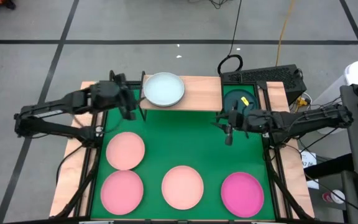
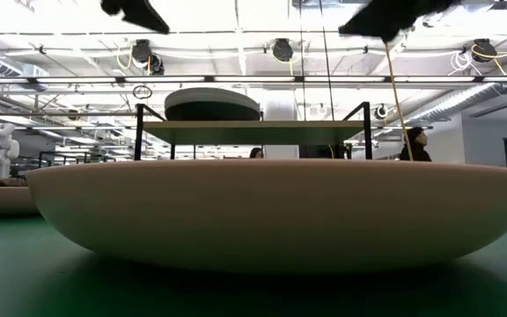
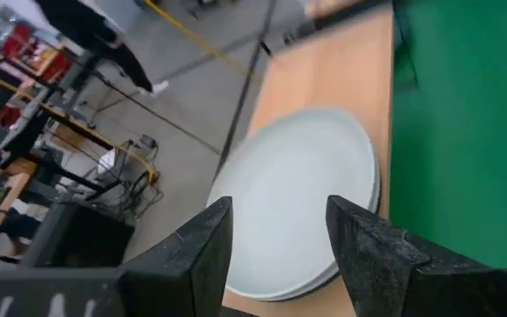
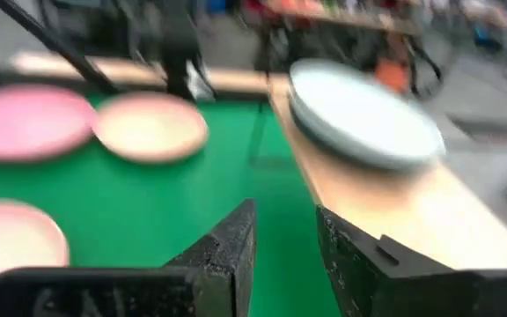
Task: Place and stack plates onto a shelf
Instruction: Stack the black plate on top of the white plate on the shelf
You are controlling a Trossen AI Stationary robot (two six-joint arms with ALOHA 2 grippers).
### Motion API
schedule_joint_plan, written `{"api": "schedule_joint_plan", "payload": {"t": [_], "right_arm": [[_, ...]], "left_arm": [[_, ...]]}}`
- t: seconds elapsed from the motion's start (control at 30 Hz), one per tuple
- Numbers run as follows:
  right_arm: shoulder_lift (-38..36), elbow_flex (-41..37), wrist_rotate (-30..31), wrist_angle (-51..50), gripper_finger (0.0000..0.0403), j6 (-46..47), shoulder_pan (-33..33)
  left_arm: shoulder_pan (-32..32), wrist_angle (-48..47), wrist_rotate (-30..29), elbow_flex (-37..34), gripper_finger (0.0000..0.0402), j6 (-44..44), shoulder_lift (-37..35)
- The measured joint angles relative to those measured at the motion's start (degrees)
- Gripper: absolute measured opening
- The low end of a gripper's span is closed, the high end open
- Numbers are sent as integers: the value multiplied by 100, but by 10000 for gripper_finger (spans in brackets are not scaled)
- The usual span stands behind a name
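The light-wood shelf [image 1: 197,92] stands at the table's far edge on black legs. A stack of pale mint plates [image 1: 163,89] rests on its left half; two rims show on the stack [image 3: 293,198] in the left wrist view, and its lower part [image 2: 211,104] looks dark from table height. My left gripper [image 1: 131,107] hovers open just left of the stack, touching nothing. My right gripper [image 1: 228,129] is open in the air near the shelf's right end. A dark teal plate [image 1: 241,99] lies right of the shelf. Three pink plates [image 1: 125,150] [image 1: 122,190] [image 1: 182,186] and a magenta one [image 1: 242,193] lie on the green top.
A yellow thing [image 1: 245,101] lies on the teal plate. The shelf's right half [image 4: 412,198] is bare wood. A black box and cables [image 1: 263,76] sit behind the table's far right corner. A peach plate [image 2: 280,211] fills the low view. People [image 2: 415,143] stand in the room beyond.
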Motion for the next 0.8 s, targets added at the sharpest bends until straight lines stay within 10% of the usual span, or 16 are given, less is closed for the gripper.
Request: {"api": "schedule_joint_plan", "payload": {"t": [0.8], "right_arm": [[1079,507,172,-4557,105,1184,-672]], "left_arm": [[-1442,4055,482,-2851,191,-1906,-1628]]}}
